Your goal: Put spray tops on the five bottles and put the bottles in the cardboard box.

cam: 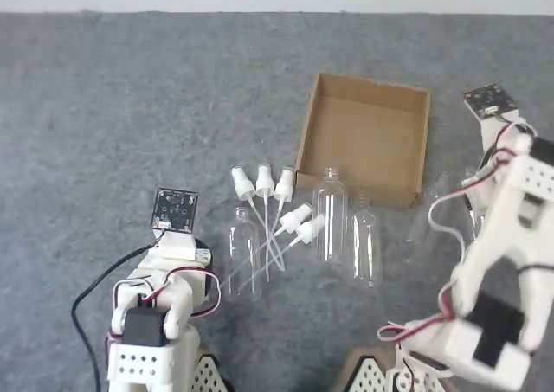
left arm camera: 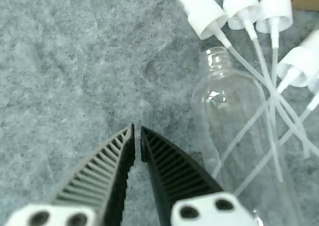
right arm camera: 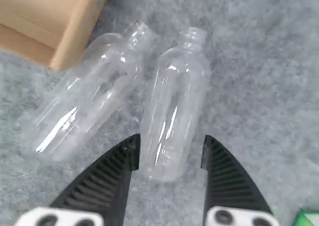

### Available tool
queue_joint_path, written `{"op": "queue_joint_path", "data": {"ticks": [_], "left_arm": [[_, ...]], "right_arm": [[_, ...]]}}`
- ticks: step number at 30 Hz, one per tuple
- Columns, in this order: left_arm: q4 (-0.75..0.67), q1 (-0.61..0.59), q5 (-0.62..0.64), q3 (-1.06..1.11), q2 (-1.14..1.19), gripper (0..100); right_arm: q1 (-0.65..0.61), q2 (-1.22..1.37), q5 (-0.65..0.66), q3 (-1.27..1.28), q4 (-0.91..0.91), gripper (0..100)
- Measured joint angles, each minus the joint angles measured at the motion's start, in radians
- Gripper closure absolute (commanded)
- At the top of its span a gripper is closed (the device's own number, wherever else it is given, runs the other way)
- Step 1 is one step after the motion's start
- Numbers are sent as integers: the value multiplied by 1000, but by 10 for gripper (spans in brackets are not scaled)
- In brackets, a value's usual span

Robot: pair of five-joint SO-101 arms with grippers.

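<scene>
Several white spray tops (cam: 268, 193) with long dip tubes lie in a loose fan left of the open cardboard box (cam: 407, 106). Five clear bottles lie uncapped on the grey felt: one (cam: 244, 247) beside the left arm, two (cam: 331, 212) (cam: 366, 240) in front of the box, two to its right. My left gripper (left arm camera: 137, 132) is shut and empty over bare felt, just beside that first bottle (left arm camera: 239, 151) and short of the spray tops (left arm camera: 199, 11). My right gripper (right arm camera: 170, 141) is open, its fingers on either side of the base end of a clear bottle (right arm camera: 174, 106); a second bottle (right arm camera: 89, 101) lies alongside.
The box corner (right arm camera: 55, 26) sits close to the two bottles by the right arm (cam: 506, 236). The left arm (cam: 160, 314) stands at the near left edge. Dip tubes cross over the left bottle (left arm camera: 271, 111). Open felt lies to the far left.
</scene>
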Motion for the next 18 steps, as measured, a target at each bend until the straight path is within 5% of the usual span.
{"op": "queue_joint_path", "data": {"ticks": [18], "left_arm": [[0, 2, 0, 0, 0, 987]], "right_arm": [[5, 376, 0, -180, -110, 875]]}}
